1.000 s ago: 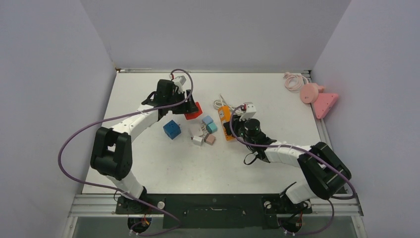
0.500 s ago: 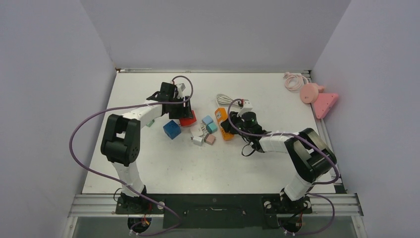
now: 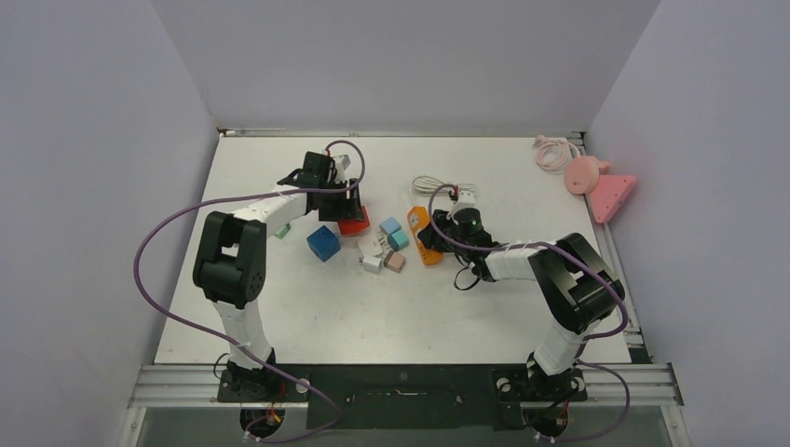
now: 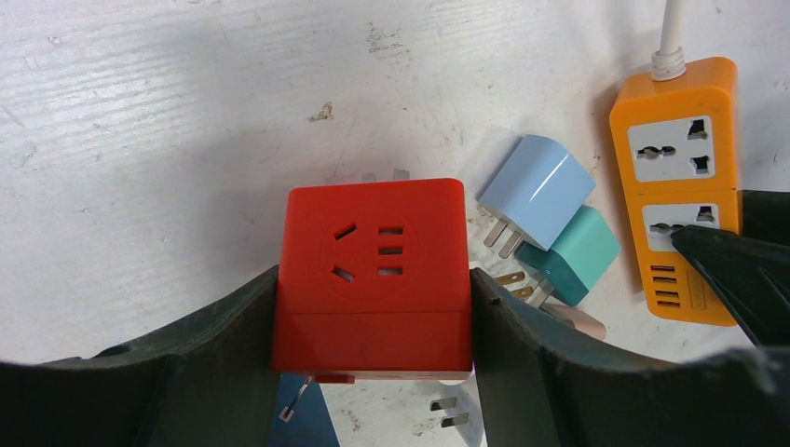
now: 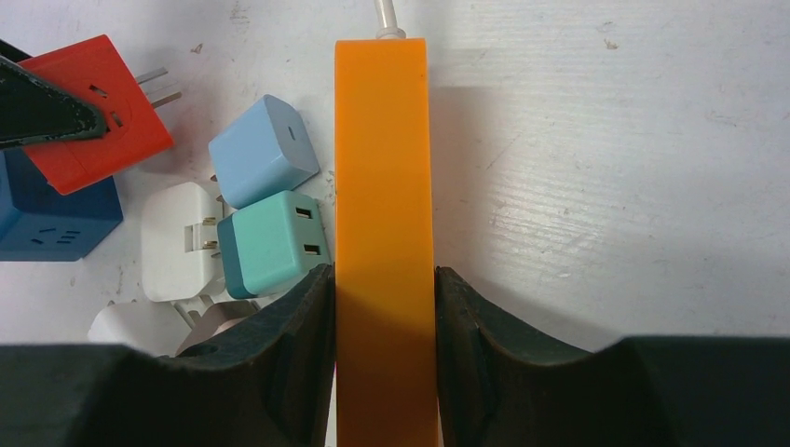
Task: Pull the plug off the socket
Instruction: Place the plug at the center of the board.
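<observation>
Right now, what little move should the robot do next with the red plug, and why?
Probably release the red plug on the table: open the left gripper. Its prongs are bare and apart from the orange power strip, which the right gripper clamps, so the pull looks done.

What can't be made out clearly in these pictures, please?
Right wrist view: the orange power strip shows only its side; its near end runs off the bottom edge, in the grip of the right hand.
Left wrist view: the blue cube is mostly hidden under the red cube socket.
Top view: the prongs of the small plugs are too small to see.
</observation>
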Available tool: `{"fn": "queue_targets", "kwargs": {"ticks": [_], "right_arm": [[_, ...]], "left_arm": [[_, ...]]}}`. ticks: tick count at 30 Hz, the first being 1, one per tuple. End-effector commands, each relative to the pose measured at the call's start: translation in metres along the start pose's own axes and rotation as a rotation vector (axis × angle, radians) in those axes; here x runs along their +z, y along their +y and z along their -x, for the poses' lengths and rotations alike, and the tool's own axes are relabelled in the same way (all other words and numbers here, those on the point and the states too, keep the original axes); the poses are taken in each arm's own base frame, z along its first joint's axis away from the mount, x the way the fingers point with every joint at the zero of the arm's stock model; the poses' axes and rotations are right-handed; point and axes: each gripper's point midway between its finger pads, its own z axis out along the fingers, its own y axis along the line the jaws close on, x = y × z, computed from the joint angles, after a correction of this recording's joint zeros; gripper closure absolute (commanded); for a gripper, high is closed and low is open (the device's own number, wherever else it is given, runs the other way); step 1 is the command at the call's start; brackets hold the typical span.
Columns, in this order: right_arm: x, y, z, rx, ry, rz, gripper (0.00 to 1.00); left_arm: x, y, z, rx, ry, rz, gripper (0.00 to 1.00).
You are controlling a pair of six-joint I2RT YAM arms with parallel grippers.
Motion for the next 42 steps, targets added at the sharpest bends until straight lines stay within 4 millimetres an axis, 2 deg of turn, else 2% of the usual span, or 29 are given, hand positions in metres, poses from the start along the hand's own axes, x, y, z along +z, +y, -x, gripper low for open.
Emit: {"fn": "queue_targets", "kwargs": {"ticks": [1, 14, 31, 42], "right_arm": [[0.0040, 0.0004, 0.0159, -0.006, -0.050, 0.000, 0.60], [0.0037, -0.0019, 0.0132, -0.031, -0.044, -0.002, 0.39], [0.0007, -0.0015, 0.0133, -0.051, -0.038, -0.001, 0.35], [-0.0045, -0.0021, 0.0182, -0.071, -0.056, -0.008, 0.21]], "left_arm": [[-0.0004, -0.0048, 0.0116, 0.015, -0.019, -0.014, 0.60], [0.0036, -0.0031, 0.0085, 0.010, -0.001, -0.011, 0.38], [0.0032, -0.0045, 0.0085, 0.007, 0.002, -0.017, 0.25], [-0.0050, -0.0117, 0.0161, 0.020, -0.035, -0.043, 0.05]]}}
